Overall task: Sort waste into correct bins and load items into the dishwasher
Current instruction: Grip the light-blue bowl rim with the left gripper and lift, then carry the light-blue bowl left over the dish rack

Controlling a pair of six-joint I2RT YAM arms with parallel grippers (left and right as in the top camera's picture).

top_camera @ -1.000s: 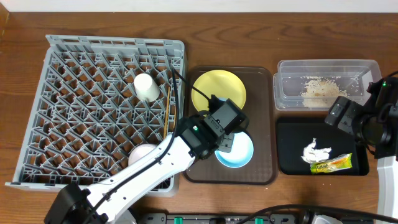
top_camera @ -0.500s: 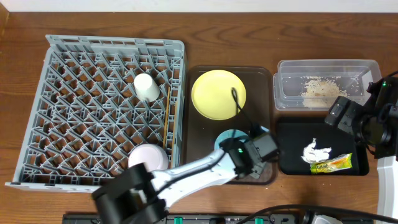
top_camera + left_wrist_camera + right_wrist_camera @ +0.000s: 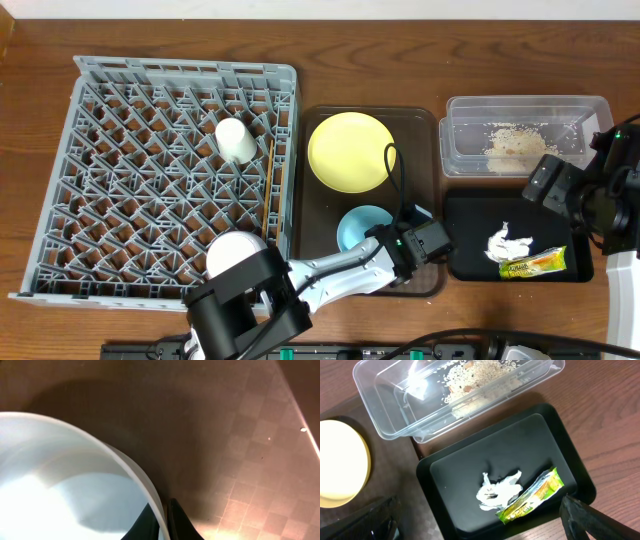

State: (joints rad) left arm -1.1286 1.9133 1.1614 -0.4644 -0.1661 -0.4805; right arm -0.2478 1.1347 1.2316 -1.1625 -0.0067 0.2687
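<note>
overhead: left gripper (image 3: 415, 243) at lower center, on the light blue bowl (image 3: 360, 222) in the brown tray (image 3: 425, 140); yellow plate (image 3: 350, 152) just above.
left wrist: jaws pinching the bowl's rim, bottom middle.
right wrist: right gripper (image 3: 477, 515) wide open over the black tray (image 3: 530, 445); tissue (image 3: 497, 491) and wrapper (image 3: 532, 497) inside, scraps (image 3: 480, 370) in clear tub (image 3: 380, 415) up top.

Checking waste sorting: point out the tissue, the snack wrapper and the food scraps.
crumpled white tissue (image 3: 497, 492), right wrist view, its middle.
snack wrapper (image 3: 532, 500), right wrist view, its middle.
food scraps (image 3: 511, 146), overhead view, pile's centre.
</note>
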